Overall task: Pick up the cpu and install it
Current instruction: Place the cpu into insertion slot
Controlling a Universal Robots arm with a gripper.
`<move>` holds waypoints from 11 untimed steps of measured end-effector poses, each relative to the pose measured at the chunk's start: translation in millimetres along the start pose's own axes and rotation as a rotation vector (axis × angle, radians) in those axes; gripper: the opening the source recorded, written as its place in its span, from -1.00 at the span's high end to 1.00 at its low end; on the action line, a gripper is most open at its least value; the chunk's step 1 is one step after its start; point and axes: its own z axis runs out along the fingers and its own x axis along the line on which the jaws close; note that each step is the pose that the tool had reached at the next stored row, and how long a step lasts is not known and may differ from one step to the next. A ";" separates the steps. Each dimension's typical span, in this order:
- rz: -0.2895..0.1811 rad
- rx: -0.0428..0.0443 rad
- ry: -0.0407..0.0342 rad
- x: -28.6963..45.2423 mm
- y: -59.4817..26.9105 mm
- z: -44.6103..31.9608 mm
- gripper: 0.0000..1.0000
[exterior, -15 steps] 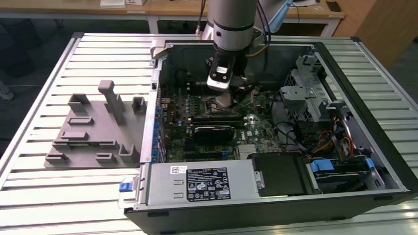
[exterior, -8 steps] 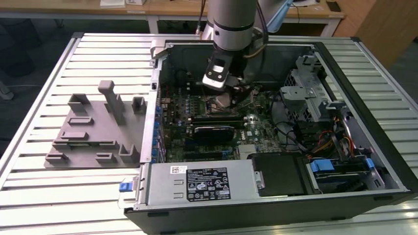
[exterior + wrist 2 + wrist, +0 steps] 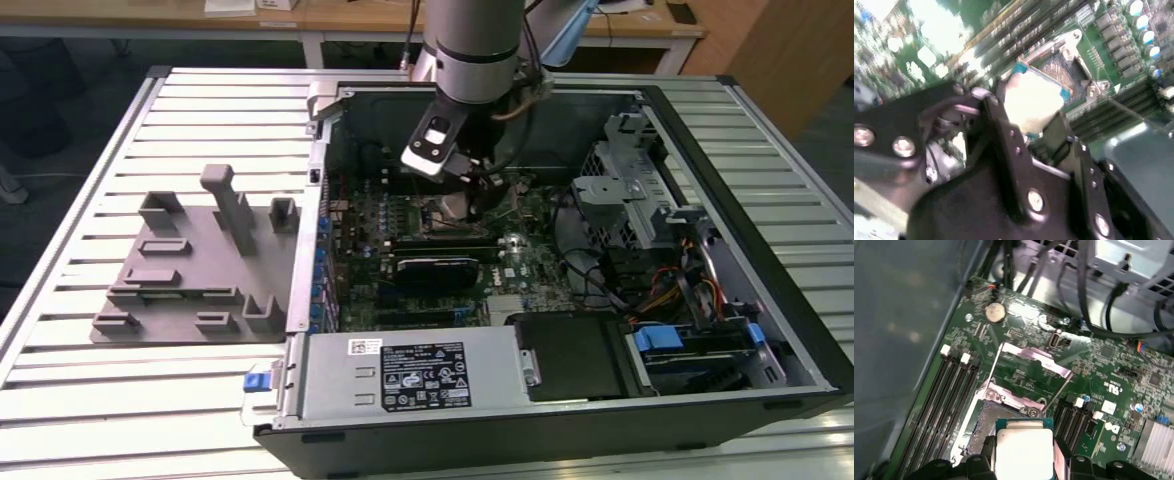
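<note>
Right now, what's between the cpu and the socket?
Nothing: in the first wrist view the gripper holds the cpu over the open socket, gap bare.

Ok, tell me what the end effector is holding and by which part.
The cpu, clamped in the end effector by two opposite side edges, over the open socket.

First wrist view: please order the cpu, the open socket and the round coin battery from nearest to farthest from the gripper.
1. The cpu: held in the gripper itself.
2. The open socket: just beyond the cpu, partly covered by it.
3. The round coin battery: farthest, past the socket's open metal frame.
</note>
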 end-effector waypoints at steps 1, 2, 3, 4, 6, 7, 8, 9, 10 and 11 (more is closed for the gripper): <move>0.015 0.0003 -0.0008 0.0 0.0 0.0 -0.08; 0.029 0.0006 -0.0016 0.0 0.0 0.0 -0.08; 0.044 0.0009 -0.0024 0.0 0.0 0.0 -0.08; 0.059 0.0012 -0.0032 0.0 0.0 0.1 -0.08; 0.090 0.0019 -0.0048 0.0 0.0 0.1 -0.08; 0.105 0.0021 -0.0056 0.0 0.0 0.1 -0.08; 0.119 0.0025 -0.0064 0.0 0.0 0.1 -0.08; 0.134 0.0028 -0.0072 0.0 0.0 0.2 -0.08; 0.149 0.0031 -0.0080 0.0 0.0 0.2 -0.08; 0.163 0.0034 -0.0088 0.0 0.0 0.2 -0.08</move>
